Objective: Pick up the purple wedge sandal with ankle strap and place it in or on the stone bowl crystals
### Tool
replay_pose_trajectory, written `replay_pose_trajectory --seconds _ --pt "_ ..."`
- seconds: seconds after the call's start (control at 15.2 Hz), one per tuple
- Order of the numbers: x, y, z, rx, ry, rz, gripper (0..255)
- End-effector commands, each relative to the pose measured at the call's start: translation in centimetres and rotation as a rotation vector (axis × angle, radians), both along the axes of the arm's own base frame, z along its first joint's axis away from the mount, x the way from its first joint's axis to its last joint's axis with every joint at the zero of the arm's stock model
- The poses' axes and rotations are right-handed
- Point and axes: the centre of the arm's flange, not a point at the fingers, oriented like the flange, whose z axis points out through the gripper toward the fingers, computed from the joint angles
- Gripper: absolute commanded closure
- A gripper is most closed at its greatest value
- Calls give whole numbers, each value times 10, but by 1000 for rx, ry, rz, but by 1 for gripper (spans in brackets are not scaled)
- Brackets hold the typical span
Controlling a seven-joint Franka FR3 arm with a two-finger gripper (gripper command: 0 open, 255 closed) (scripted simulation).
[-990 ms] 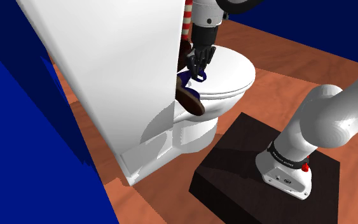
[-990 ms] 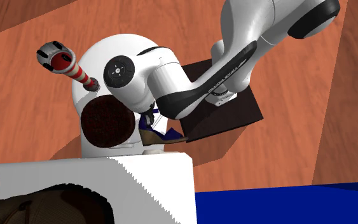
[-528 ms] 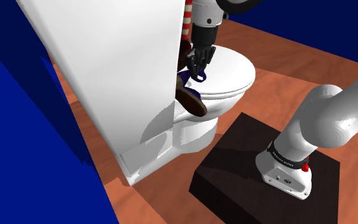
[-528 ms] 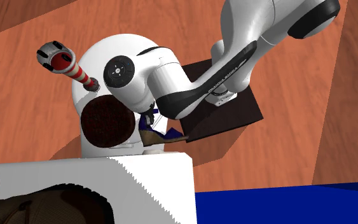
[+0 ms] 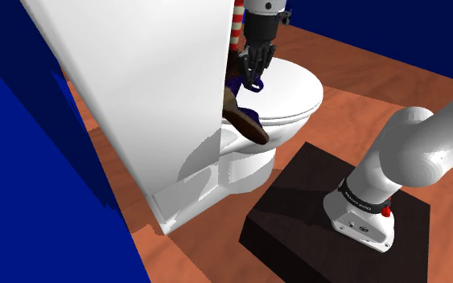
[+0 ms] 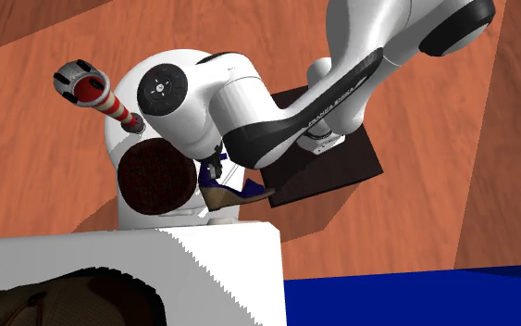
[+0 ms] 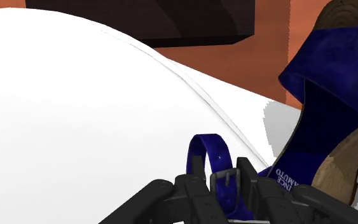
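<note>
The sandal [image 5: 245, 122] has blue-purple straps and a brown wedge sole. It hangs tilted off the near side of a white toilet lid [image 5: 295, 87], held by its ankle strap [image 7: 210, 154]. My gripper [image 5: 254, 71] is shut on that strap, and in the wrist view the gripper [image 7: 225, 196] has its fingers [image 7: 190, 191] clasping the strap and buckle. Beside them hangs the sandal [image 7: 330, 95]. In the second exterior view the sandal [image 6: 234, 194] lies just right of a dark brown round bowl [image 6: 156, 176] that rests on the toilet lid [image 6: 170, 69].
A tall white panel [image 5: 136, 96] stands close on the shoulder view's left of the gripper. A red-and-white striped object [image 6: 92, 90] pokes out beside the bowl. The dark stand [image 5: 329, 209] sits on a reddish floor [image 5: 377, 80], with blue walls [image 5: 23, 177] around.
The gripper has risen with the strap in it. The sandal has come up and now hangs more steeply. The arm's wrist has shifted toward the second exterior view's left.
</note>
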Motion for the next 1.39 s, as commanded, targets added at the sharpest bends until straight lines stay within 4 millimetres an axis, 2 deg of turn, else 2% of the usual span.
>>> replay_pose_trajectory --seconds 0.0,1.32 --pt "0 0 11 0 0 0 255" --pt "0 0 117 0 0 0 255"
